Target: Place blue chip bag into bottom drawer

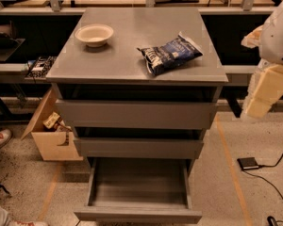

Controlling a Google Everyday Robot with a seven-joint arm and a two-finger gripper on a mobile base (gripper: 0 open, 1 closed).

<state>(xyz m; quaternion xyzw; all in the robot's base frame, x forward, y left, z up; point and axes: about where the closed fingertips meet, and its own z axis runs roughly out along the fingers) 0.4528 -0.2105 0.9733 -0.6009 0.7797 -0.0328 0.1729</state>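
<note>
Camera view, looking down from the front at a grey cabinet (pixel 127 65) with three drawers. The blue chip bag (pixel 170 54) lies flat on the cabinet top, right of centre, tilted with one end toward the far right corner. A cream bowl (pixel 94 34) sits well apart from it at the far left. The bottom drawer (pixel 137 214) is pulled out toward the viewer and shows a bare grey floor. The two upper drawers (pixel 134 114) stick out only slightly. The gripper (pixel 262 98) hangs at the right edge of the scene, off the cabinet's right side and higher than its top, holding nothing; whether it is spread or closed cannot be told from here. Likely trouble: the foil is crinkly and slack, so a pinch on a loose fold may slip or let the bag sag and swing. The bag's near edge sits close to the cabinet's front edge, so a nudge could push it over. On the way down, the jutting upper drawers could catch the bag or arm — the open tray lies directly beneath them. The top is smooth, dull grey metal. The floor is speckled stone with orange tape lines. A cardboard box (pixel 52 135) stands to the left, a small black box (pixel 248 163) with a cable to the right, and workbenches run along the far side.
</note>
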